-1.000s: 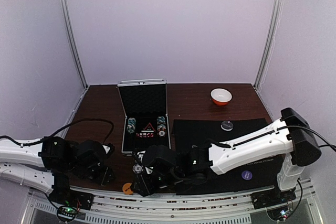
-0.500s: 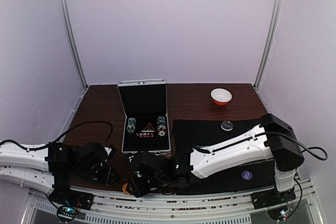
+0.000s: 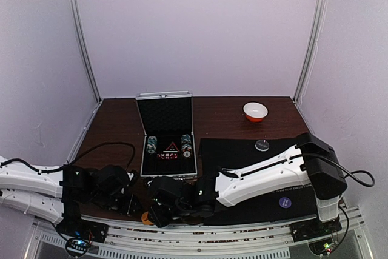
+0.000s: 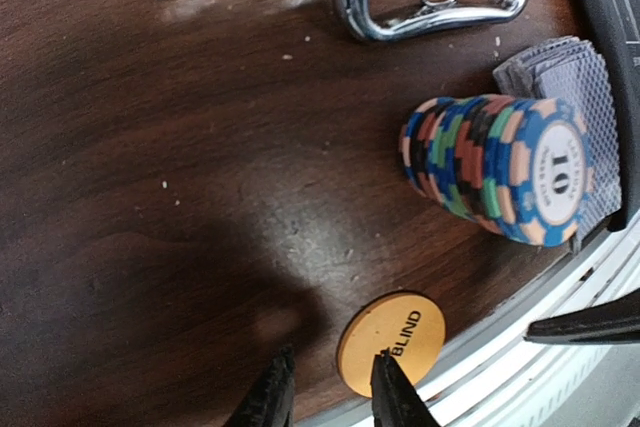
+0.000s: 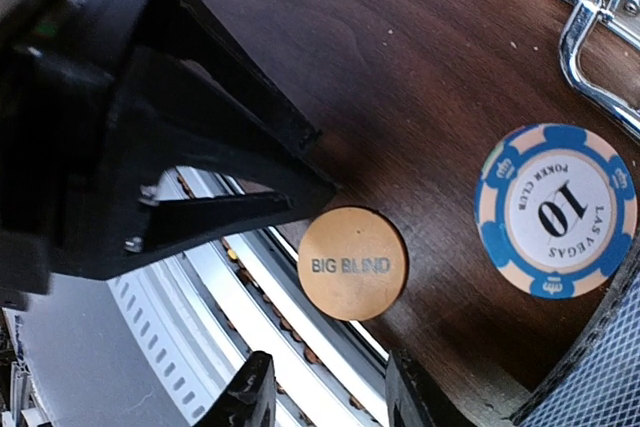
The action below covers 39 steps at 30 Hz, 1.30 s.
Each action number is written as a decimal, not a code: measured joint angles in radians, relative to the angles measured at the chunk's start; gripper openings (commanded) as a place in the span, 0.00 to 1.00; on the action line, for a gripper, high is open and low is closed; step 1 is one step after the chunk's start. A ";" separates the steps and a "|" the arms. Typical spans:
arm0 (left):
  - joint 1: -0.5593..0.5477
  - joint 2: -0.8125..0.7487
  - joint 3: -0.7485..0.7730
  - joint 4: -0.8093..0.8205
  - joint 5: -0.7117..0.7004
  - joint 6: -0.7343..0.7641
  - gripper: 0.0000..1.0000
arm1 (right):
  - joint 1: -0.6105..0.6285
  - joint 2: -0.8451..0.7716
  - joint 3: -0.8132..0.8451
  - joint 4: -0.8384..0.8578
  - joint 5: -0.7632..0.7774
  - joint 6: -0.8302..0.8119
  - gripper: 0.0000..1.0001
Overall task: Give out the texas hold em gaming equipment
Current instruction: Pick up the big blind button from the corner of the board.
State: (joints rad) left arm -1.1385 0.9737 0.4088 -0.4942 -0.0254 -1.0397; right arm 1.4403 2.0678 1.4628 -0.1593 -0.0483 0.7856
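Presently, item by item.

**Orange disc** (image 5: 353,263): round and lying flat, so it has no long axis. It sits at 6 o'clock on the table (image 3: 109,119), right at the near edge by the rail. The face reads "BIG BLIND".

**Right gripper** (image 5: 325,397): jaws apart and empty. In its own view the disc lies at 12 o'clock, just ahead of the gap and centred on it. Judged the better aligned arm for a pick.

**Left gripper** (image 4: 330,402): jaws a narrow gap apart, nothing between them. The disc lies at 1 o'clock, partly in line with the gap, with one fingertip over its edge. From the right wrist its tips stand at 11 o'clock of the disc; whether they touch it cannot be told.

**Chip stack** (image 4: 495,167): at 2 o'clock from the disc in the right wrist view, near but apart. The top chip is blue and cream and reads "10", "POKER CLUB", "LAS VEGAS".

**Playing cards** (image 4: 585,77): grey-blue backs, just to the right of the stack and partly under it.

**Case** (image 3: 165,131): silver, lid up, at 12 o'clock from the disc. No writing on it can be read.

Note: the disc is thin and close to the rail, so a nudge could push it off the edge.
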 measured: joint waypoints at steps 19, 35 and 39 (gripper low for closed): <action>0.144 -0.050 -0.018 0.027 0.087 0.127 0.30 | 0.011 0.029 0.048 0.015 0.127 0.087 0.39; 0.175 0.008 -0.040 0.083 0.221 0.220 0.32 | 0.024 0.079 0.084 -0.008 0.216 0.202 0.39; 0.176 0.007 -0.043 0.090 0.231 0.222 0.31 | 0.024 0.079 0.095 -0.051 0.226 0.209 0.39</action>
State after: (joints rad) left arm -0.9627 0.9810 0.3656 -0.4042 0.2058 -0.8173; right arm 1.4639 2.1471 1.5574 -0.2104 0.1776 0.9943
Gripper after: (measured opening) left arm 0.320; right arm 0.390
